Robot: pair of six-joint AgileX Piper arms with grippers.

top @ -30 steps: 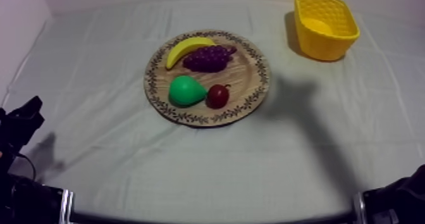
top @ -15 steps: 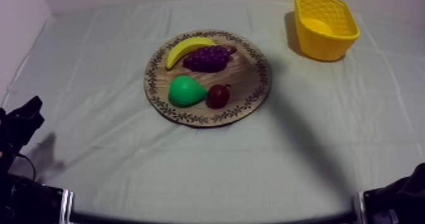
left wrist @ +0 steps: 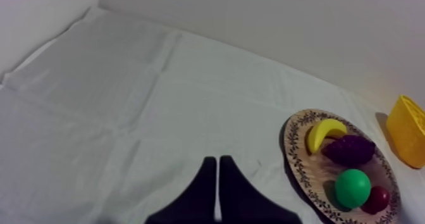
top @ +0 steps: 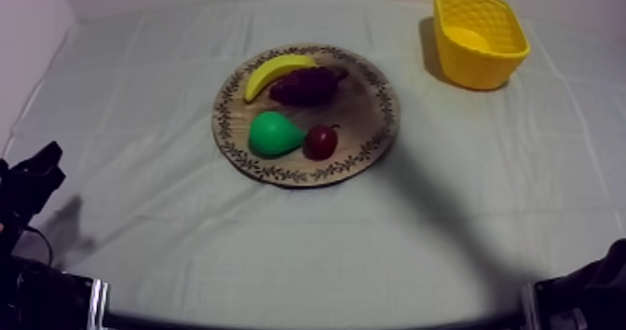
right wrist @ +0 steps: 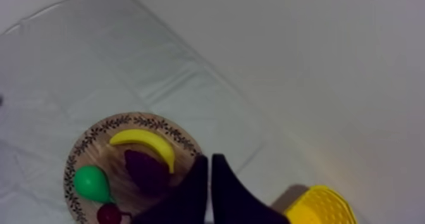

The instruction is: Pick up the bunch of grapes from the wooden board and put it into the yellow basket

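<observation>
The bunch of grapes (top: pixel 307 84) lies on the wooden board (top: pixel 374 119) near the top view's centre, touching the banana (top: pixel 275 72). The yellow basket (top: pixel 477 69) stands at the upper right. The left gripper (left wrist: pixel 218 171) and the right gripper (right wrist: pixel 209 168) each hold their fingers pressed together on nothing.

Wooden board (top: pixel 226 119) brown-grained with dark leafy pattern round rim, banana (top: pixel 276 73) yellow, bunch of grapes (top: pixel 306 86) dark purple, pear (top: pixel 272 134) bright green, small red fruit (top: pixel 320 143) deep red, yellow basket (top: pixel 477 61) with lattice-textured walls; cloth (top: pixel 140 101) grey-white
</observation>
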